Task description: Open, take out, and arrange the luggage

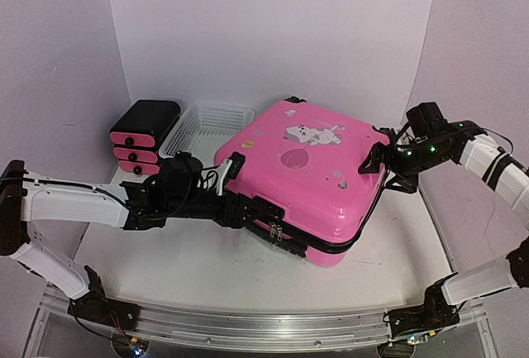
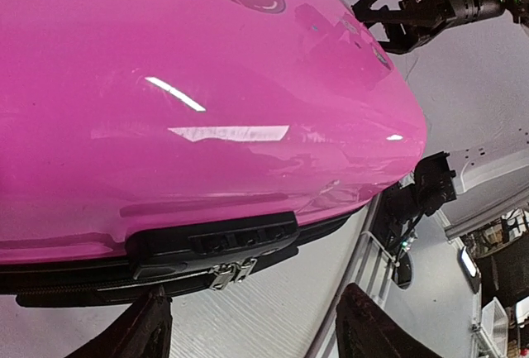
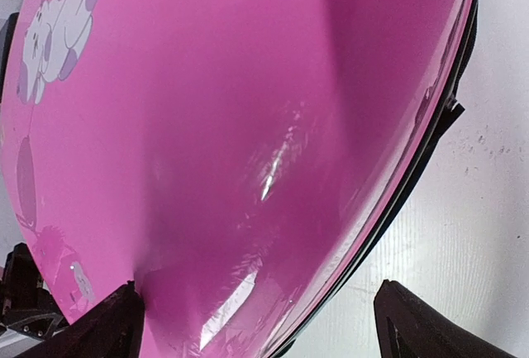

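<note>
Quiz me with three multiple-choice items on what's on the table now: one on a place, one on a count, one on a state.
1. The white basket sits: A) between the drawer unit and the luggage; B) atop the luggage; C) right of the luggage.
2. The pink drawer fronts number: A) one; B) three; C) six.
3. The luggage is: A) open flat; B) standing upright; C) closed, lying flat.
Answers: 1 A, the top view shows it flanked by both; 2 B, three stacked fronts show; 3 C, both shells lie together, sticker side up.
</note>
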